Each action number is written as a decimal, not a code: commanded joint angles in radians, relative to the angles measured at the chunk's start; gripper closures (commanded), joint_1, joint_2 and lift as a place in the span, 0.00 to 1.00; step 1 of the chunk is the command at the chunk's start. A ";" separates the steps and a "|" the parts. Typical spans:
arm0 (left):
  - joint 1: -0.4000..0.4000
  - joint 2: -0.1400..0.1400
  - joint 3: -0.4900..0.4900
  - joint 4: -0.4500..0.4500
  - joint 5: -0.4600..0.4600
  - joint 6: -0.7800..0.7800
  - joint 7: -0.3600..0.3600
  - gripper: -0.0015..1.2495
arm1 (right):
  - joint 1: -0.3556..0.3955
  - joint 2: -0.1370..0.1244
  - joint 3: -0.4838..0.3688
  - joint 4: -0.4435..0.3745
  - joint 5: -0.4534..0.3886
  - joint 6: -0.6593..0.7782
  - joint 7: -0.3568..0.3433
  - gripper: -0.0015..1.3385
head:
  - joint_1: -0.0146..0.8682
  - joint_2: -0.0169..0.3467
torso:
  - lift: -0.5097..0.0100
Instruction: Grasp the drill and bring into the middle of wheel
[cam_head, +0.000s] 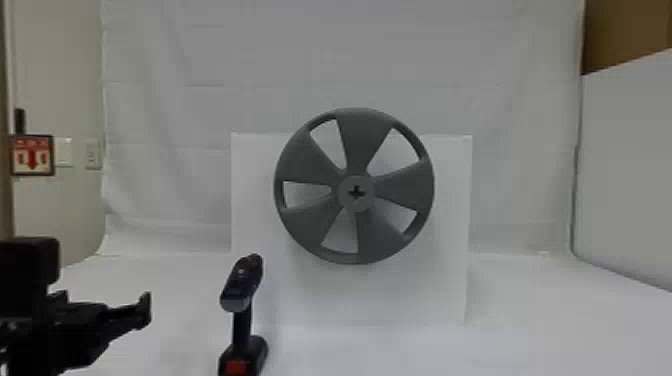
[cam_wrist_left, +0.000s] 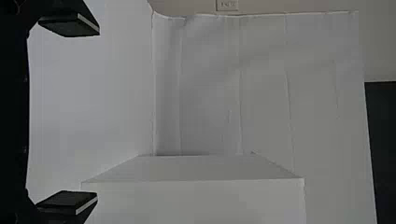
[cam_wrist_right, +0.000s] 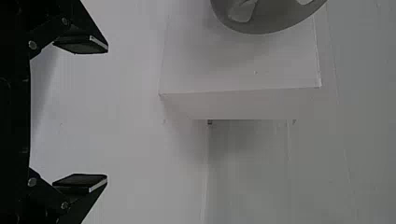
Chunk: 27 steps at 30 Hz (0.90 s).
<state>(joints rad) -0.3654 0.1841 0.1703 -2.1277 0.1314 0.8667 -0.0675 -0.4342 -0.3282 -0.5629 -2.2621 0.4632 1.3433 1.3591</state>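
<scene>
Partly cut off; drill (cam_head: 242, 320), head-view btm.

Backdrop: a white cloth (cam_head: 225, 60), lightly creased (the folds run both across and downward), hangs behind the white tabletop (cam_head: 530, 325). Centre: a white box (cam_head: 450, 285) stands upright on the tabletop in front of the cloth; the wrist views show its depth. Left, head view: a beige wall (cam_head: 55, 90) bears a dark-framed sign (cam_head: 33, 155) with a red downward arrow, a small dark object (cam_head: 19, 120) just above it, and two pale wall plates (cam_head: 92, 155) beside it. Right: a pale panel (cam_head: 625, 165) lies below a brown surface (cam_head: 620, 35). Left wrist view: a dark area (cam_wrist_left: 384, 149) borders the cloth.
</scene>
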 joint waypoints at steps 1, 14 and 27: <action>-0.001 0.000 0.003 -0.001 0.000 0.005 0.000 0.04 | 0.000 0.001 0.000 0.001 0.000 0.000 0.008 0.22 | 0.08 0.13 | 0.21; -0.004 0.000 0.008 -0.003 0.008 0.012 0.000 0.04 | 0.000 0.003 0.001 0.000 0.003 0.000 0.008 0.22 | 0.08 0.13 | 0.21; -0.007 0.000 0.008 -0.005 0.008 0.020 0.000 0.04 | -0.001 0.006 0.003 0.001 0.003 0.000 0.008 0.22 | 0.08 0.13 | 0.21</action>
<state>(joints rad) -0.3719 0.1841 0.1779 -2.1321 0.1410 0.8862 -0.0675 -0.4357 -0.3236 -0.5601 -2.2618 0.4663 1.3437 1.3591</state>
